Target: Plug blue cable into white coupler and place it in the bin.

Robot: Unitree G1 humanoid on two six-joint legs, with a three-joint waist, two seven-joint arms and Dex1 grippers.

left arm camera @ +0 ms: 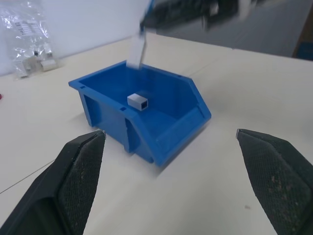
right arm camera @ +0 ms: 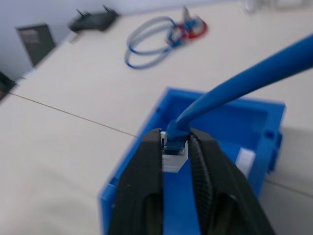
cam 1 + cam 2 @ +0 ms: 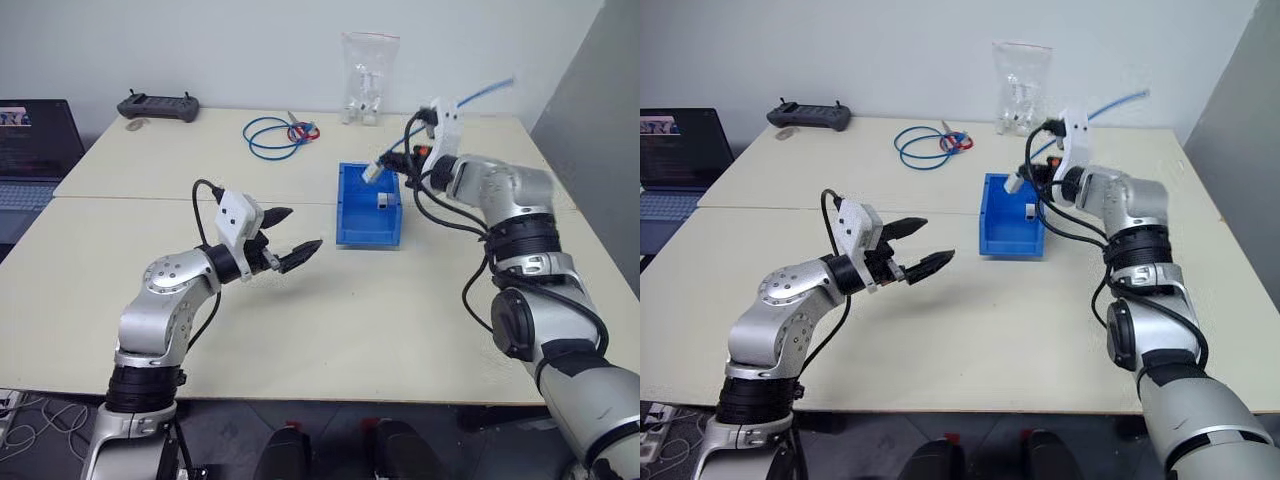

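My right gripper hangs over the back of the bin, shut on the blue cable just above the white coupler. The blue cable is plugged into that coupler and rises away behind the hand, up and to the right. The coupler sits just above the bin's rear wall. A second small white block lies on the bin's floor. My left gripper is open and empty, held level above the table left of the bin and pointing toward it.
A coiled blue cable with red rings lies at the back of the table. A clear bag of parts stands behind the bin. A black controller sits at the back left, with a laptop beyond the table's left edge.
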